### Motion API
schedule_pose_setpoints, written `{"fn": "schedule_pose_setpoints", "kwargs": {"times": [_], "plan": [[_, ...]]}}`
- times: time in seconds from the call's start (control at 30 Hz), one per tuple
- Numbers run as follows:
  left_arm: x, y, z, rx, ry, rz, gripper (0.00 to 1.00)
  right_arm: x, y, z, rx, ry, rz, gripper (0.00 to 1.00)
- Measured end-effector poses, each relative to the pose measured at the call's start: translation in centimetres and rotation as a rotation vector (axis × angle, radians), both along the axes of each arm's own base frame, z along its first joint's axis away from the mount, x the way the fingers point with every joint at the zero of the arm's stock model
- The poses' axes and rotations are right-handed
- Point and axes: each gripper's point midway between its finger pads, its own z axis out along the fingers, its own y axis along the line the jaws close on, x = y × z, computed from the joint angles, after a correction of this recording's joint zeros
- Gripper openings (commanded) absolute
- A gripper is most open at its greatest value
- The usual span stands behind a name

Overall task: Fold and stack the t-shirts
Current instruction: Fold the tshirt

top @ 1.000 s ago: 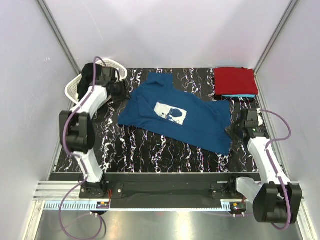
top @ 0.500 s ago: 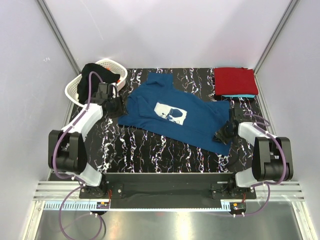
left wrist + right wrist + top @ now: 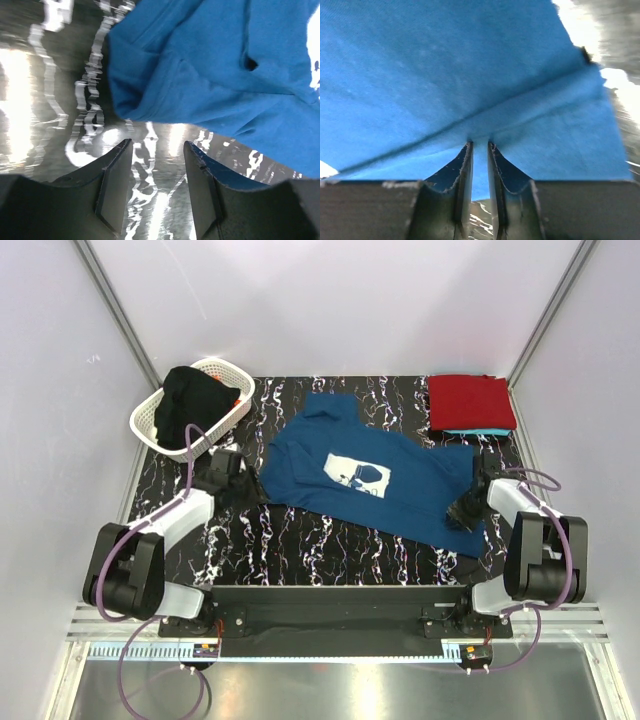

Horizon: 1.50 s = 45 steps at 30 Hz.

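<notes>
The navy shirt has slid right, left gripper spread off it, right gripper pinching its hem; the basket holds black cloth.

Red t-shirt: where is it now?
In the top view the red t-shirt sits folded in the far right corner, on the turquoise shirt, beyond the navy shirt.

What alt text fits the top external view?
A blue t-shirt lies spread print-up on a black marbled table, left hand beside one edge, right hand at the opposite hem. Far right, a red shirt tops a turquoise one; far left, a white basket holds dark cloth.
</notes>
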Motion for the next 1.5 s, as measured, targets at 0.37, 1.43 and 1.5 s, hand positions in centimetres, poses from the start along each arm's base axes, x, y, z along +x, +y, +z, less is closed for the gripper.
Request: {"fn": "schedule_pose_setpoints", "kwargs": {"times": [0.37, 1.43, 1.5], "plan": [[1.7, -1.2, -2.2, -0.011, 0.001, 0.041, 0.46, 2.0, 1.9, 7.3, 0.017, -0.251, 0.082, 0.25], [7.2, 4.8, 12.2, -0.093, -0.303, 0.118, 0.49, 6.8, 11.4, 13.0, -0.079, -0.438, 0.477, 0.48], [7.4, 5.2, 11.1, -0.154, -0.265, 0.103, 0.49, 9.9, 15.8, 14.9, -0.100, -0.541, 0.616, 0.50]]}}
